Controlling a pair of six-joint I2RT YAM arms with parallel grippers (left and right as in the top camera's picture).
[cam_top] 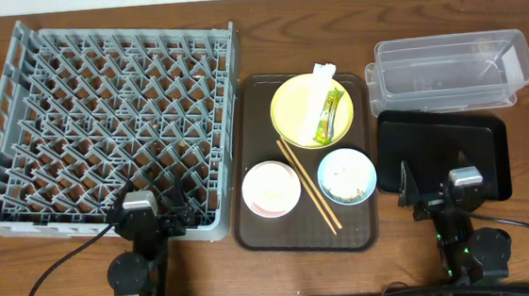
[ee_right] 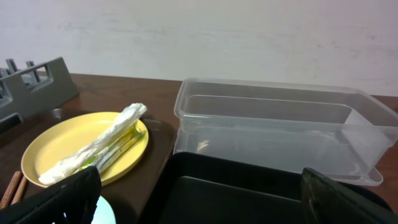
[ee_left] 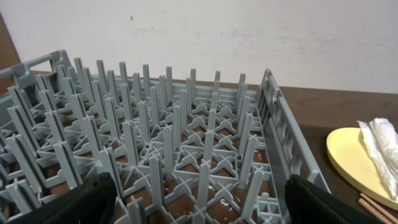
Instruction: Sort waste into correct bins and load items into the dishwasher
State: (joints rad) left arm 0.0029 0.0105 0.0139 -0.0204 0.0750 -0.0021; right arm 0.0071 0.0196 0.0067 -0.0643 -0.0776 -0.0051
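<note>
Wrapper (cam_top: pixel 331 114) flat on the yellow plate (cam_top: pixel 290 108), long axis slanting from far-right to near-left. Crumpled paper (cam_top: pixel 321 75) alongside, far end poking over the plate's rim. All of that ahead and left of the right gripper (cam_top: pixel 436 189), ahead and right of the left gripper (cam_top: pixel 152 215).

Closer in now: chopsticks (cam_top: pixel 307 184) side by side on the brown tray (cam_top: pixel 310 241), running diagonally from the plate's near-left edge back toward the right jaws' side. White bowl (cam_top: pixel 271 188) on their left, blue bowl (cam_top: pixel 323 174) on their right, food scraps (cam_top: pixel 346 184) heaped inside it.

Left jaws spread wide, nothing between them, at the near edge of the dish rack (cam_top: pixel 102 123), pegs (ee_left: pixel 186 124) upright straight ahead. Right jaws just as wide, empty too, over the near end of the black tray (cam_top: pixel 444 143). Clear tub (cam_top: pixel 452 72) just beyond, long side lying crosswise to the jaws.
</note>
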